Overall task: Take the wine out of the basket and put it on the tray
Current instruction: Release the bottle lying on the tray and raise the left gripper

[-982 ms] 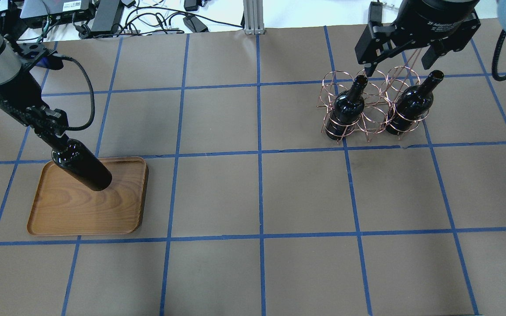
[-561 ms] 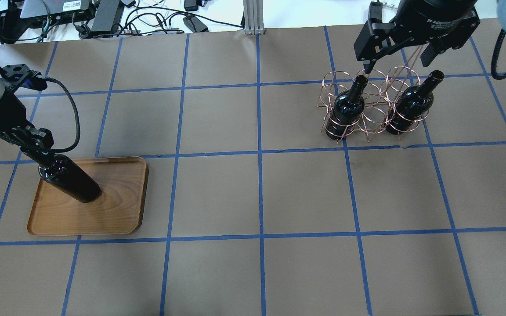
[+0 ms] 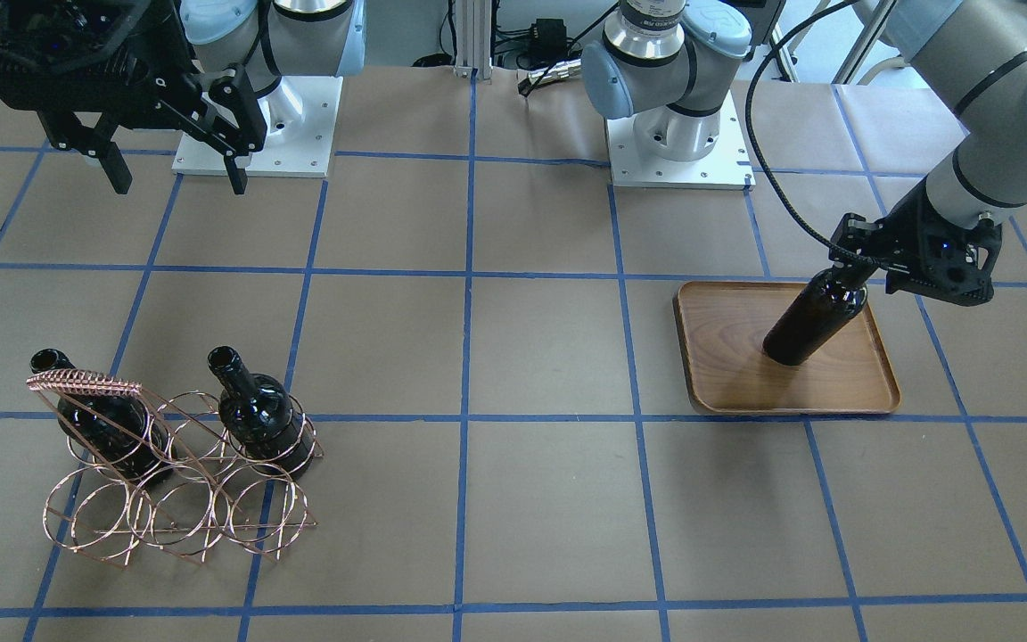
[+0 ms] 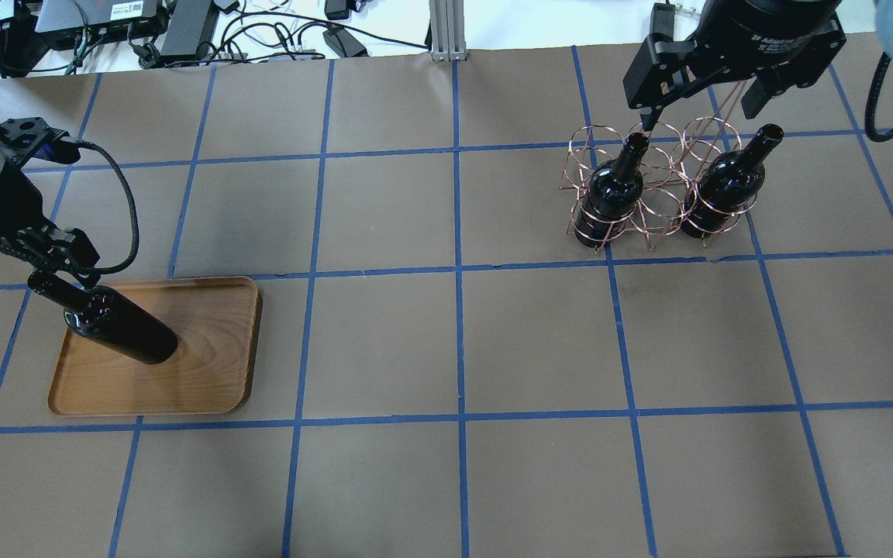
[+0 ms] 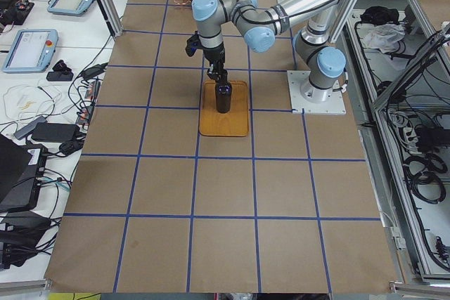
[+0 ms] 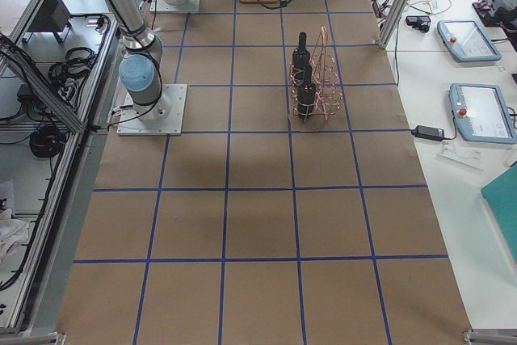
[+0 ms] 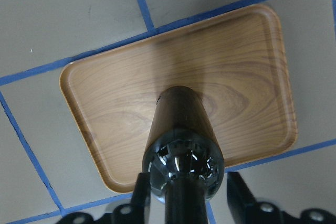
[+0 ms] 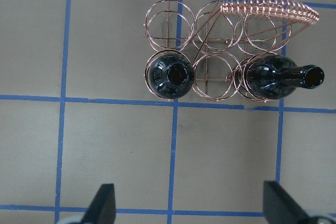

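The wine (image 4: 122,335) stands upright near the middle of the tray (image 4: 214,372), which lies on the tabletop (image 4: 454,341) on the robot's left. The left jaws are spread on either side of its neck, with the fingers (image 7: 140,195) clear of the glass. Well apart, on the right, the basket (image 3: 176,513) holds a second bottle (image 8: 169,75) and a third bottle (image 8: 268,77) in the end rings of one row. The right jaws hang above it, spread wide, gripping nothing
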Robot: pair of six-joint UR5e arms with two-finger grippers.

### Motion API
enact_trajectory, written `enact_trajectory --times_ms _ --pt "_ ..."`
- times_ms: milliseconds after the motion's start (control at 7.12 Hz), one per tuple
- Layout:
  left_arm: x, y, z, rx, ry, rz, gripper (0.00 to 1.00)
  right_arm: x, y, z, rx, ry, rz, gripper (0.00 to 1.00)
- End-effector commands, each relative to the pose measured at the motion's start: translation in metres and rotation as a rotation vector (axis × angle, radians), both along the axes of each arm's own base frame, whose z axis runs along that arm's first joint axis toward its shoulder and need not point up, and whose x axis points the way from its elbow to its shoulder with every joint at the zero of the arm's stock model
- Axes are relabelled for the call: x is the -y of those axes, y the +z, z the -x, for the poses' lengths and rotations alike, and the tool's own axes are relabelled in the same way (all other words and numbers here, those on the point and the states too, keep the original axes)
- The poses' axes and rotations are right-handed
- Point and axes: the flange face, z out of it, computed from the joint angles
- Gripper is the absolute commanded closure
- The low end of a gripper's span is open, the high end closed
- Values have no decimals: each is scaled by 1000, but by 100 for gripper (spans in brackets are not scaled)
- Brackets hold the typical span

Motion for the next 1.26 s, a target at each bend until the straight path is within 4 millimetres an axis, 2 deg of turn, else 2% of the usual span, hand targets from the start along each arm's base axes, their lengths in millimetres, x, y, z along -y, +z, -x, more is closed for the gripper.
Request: enact_trajectory --times_ms 0,140,281,421,561,702,842,1123 --pt "-8 32 4 12 60 12 0 -1 0 -1 -1 0 -1 0" --pt "-13 54 14 -19 151 14 0 -1 0 -3 24 3 -7 0" --pt "-18 71 37 -72 252 20 0 -3 -2 -6 63 -6 -33 0" --pt "-20 92 64 -37 319 62 0 -3 -3 -6 56 -9 -33 0" --pt "-22 107 99 -23 335 99 0 -4 -2 -5 53 -9 -32 0" --pt "-17 119 124 -27 288 140 0 -4 -2 -5 53 -9 -32 0" --pt "-22 135 150 -36 249 173 0 -4 -2 -5 53 -9 -32 0" --pt "-34 134 197 -29 152 160 0 -3 -4 -5 51 -10 -37 0"
